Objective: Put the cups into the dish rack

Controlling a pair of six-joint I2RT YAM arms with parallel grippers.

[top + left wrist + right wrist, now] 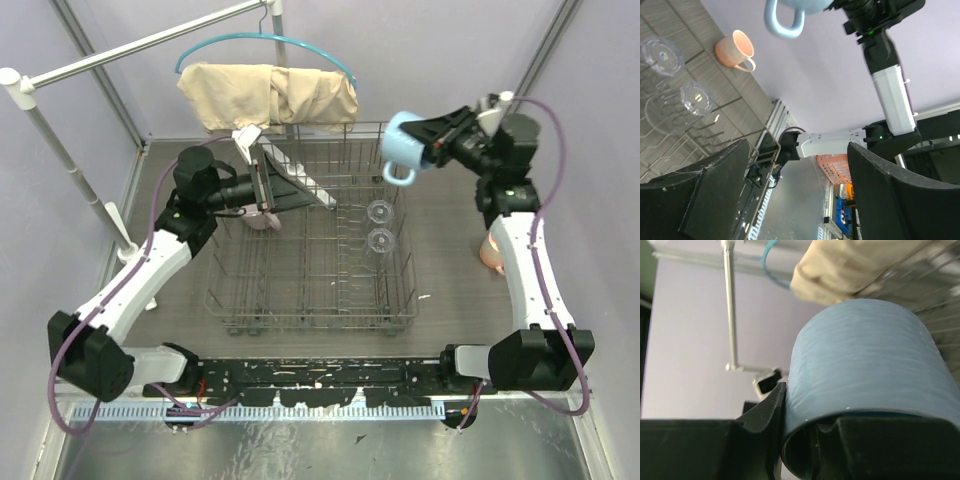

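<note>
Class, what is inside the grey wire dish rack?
Two clear glass tumblers sit among the tines of the grey wire dish rack. A mauve-pink mug shows at its left side, mostly covered by the left tool; how it rests is hidden.

There were no words, numbers or signs to read in any of the three views, not on the cups or the rack.
</note>
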